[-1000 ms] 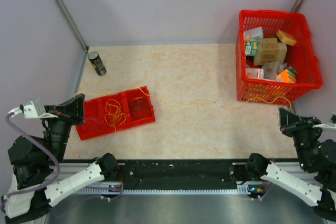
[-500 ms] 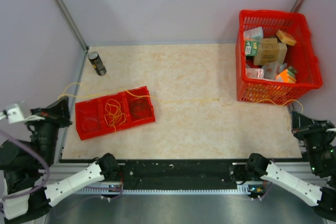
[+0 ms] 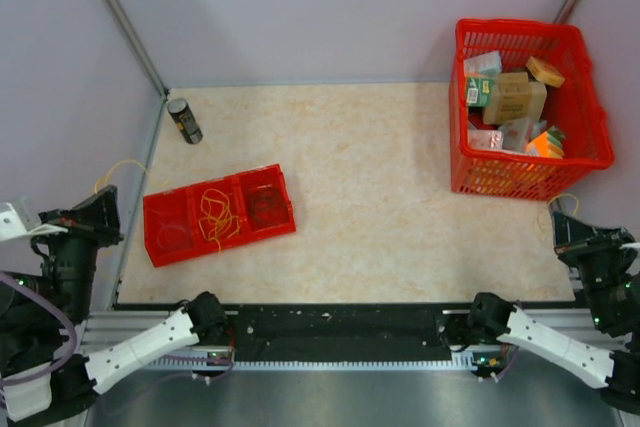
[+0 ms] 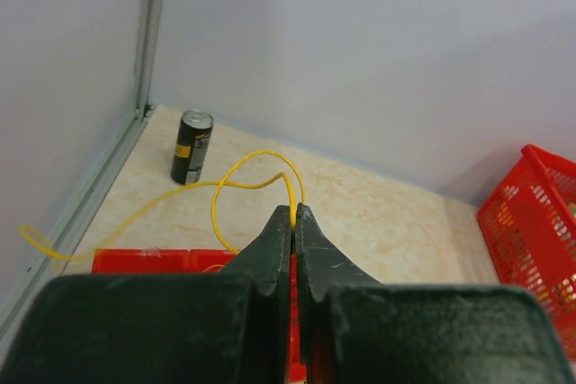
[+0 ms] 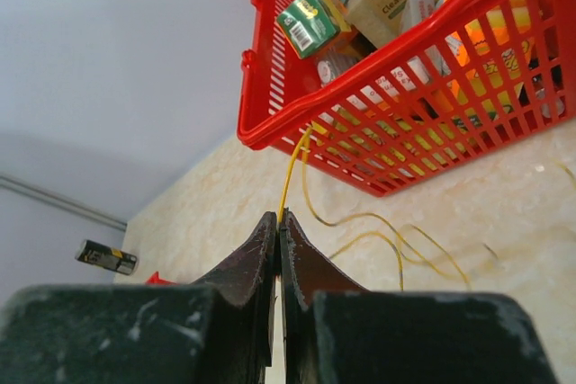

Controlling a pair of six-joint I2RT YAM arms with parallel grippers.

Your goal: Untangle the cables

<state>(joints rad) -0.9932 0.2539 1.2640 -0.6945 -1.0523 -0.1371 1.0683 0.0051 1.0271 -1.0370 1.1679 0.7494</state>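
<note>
A tangle of thin yellow cables [image 3: 212, 217] and a dark brown one [image 3: 262, 209] lies in the red tray [image 3: 165, 209]. My left gripper [image 3: 100, 212] is at the table's left edge. It is shut [image 4: 293, 209] on a yellow cable [image 4: 241, 168] that loops toward the can and the left wall. My right gripper [image 3: 560, 227] is at the right edge below the basket. It is shut [image 5: 277, 218] on another stretch of yellow cable [image 5: 290, 173] that curls along the basket's foot.
A black can [image 3: 183, 120] stands at the back left, also in the left wrist view [image 4: 191, 146]. A red basket [image 3: 590, 142] full of boxes stands at the back right, close in the right wrist view [image 5: 270, 128]. Grey walls enclose the table.
Both grippers pulled outward to the table's side edges. The yellow strand that ran across the middle of the table no longer shows there; slack loops now sit by each gripper.
</note>
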